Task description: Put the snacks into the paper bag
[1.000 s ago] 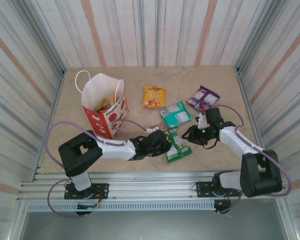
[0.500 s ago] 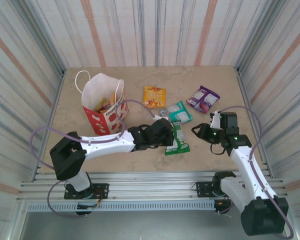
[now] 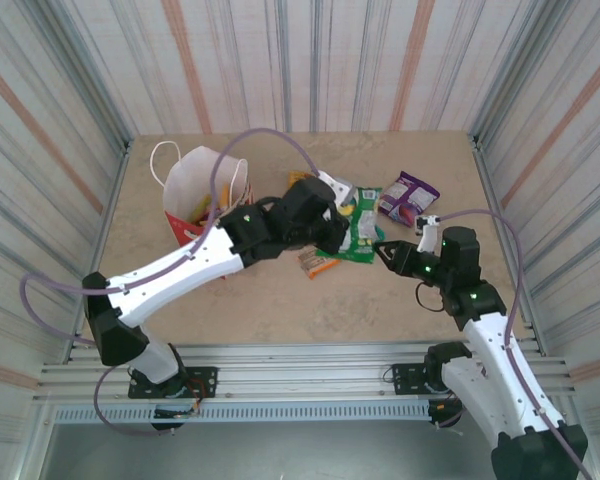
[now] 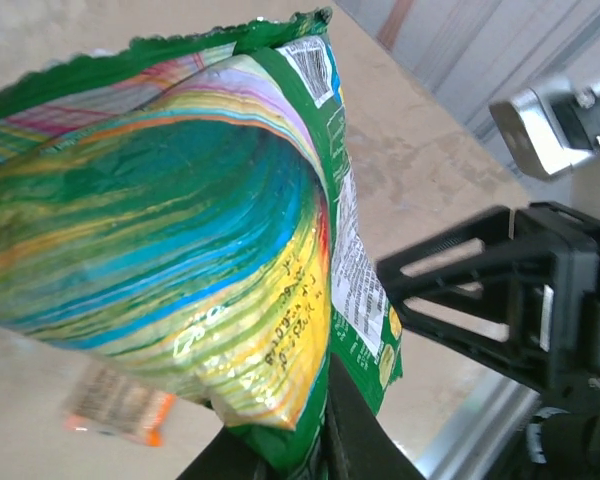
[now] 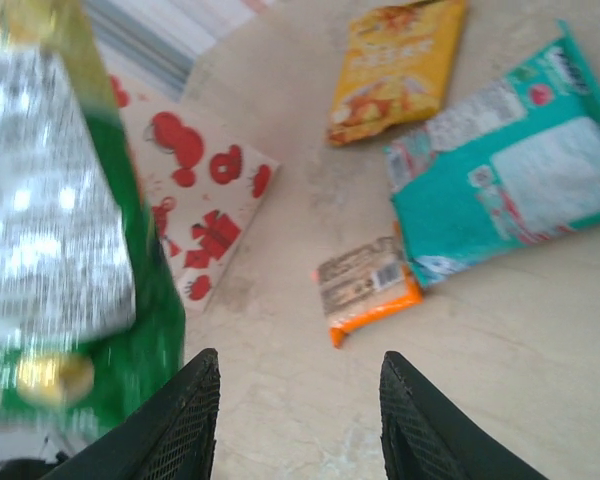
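Observation:
My left gripper [image 3: 337,217] is shut on a green snack packet [image 3: 359,226], held in the air above the middle of the table. In the left wrist view the green packet [image 4: 180,230] hangs from the jaws at its bottom corner. The white paper bag [image 3: 204,192] with red prints stands at the far left, left of the held packet. An orange packet [image 3: 318,263] lies on the table below the left gripper. My right gripper [image 3: 383,250] is open with nothing in it, just right of the green packet. From the right wrist, the orange packet [image 5: 366,290], a teal packet [image 5: 520,185] and an orange-yellow packet [image 5: 395,70] lie ahead.
A purple packet [image 3: 408,196] lies at the far right of the table. Striped walls close in the table on three sides. The paper bag [image 5: 205,195] shows its printed side in the right wrist view. Bare tabletop [image 3: 280,300] lies along the near edge.
The left arm has lifted the green packet off the table and carried it up and away from the near edge. The orange packet now lies uncovered. The right arm has risen.

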Controlling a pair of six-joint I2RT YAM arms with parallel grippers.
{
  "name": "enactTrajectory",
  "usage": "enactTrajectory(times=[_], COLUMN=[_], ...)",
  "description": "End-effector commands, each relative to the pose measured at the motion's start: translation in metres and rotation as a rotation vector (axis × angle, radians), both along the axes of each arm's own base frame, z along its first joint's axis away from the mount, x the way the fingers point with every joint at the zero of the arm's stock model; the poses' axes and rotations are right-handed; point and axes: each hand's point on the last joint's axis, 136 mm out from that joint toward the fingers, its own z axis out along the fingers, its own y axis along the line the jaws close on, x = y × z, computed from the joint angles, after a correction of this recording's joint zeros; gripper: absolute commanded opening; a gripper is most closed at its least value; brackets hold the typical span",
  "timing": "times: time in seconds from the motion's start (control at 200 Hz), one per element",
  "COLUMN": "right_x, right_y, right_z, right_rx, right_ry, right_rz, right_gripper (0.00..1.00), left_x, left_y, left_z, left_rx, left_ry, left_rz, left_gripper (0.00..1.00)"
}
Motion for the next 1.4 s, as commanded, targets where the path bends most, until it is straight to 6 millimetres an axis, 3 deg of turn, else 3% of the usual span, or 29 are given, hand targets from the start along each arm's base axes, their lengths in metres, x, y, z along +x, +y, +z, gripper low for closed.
enactTrajectory(times=[0.0,0.451,0.721,1.007,1.142,1.393], right_x=[0.001,0.003,0.003,0.003,0.002,0.002], right_y=[0.015,0.062,0.075,0.078,0.079,0.078], right_z=[0.026,0.034,0.032,0.025,0.023,0.023], right_rx=[-0.004,-0.057,-0.082,-0.094,-0.103,-0.104], right_ry=[-0.115,-0.153,-0.151,-0.132,-0.124,-0.121], right_rz=[0.058,0.195,0.232,0.239,0.239,0.235], right_gripper=[0.45,0.45,0.45,0.45,0.45,0.45], left_x=[0.011,0.073,0.111,0.133,0.128,0.092], left_y=[0.032,0.118,0.181,0.242,0.257,0.282], left_z=[0.043,0.152,0.182,0.191,0.168,0.123], left_rx=[0.079,0.117,0.157,0.133,0.191,0.293], left_ry=[-0.140,-0.475,-0.578,-0.585,-0.514,-0.376], left_rz=[-0.029,0.127,0.281,0.404,0.426,0.461], left_gripper=[0.00,0.00,0.00,0.00,0.00,0.00])
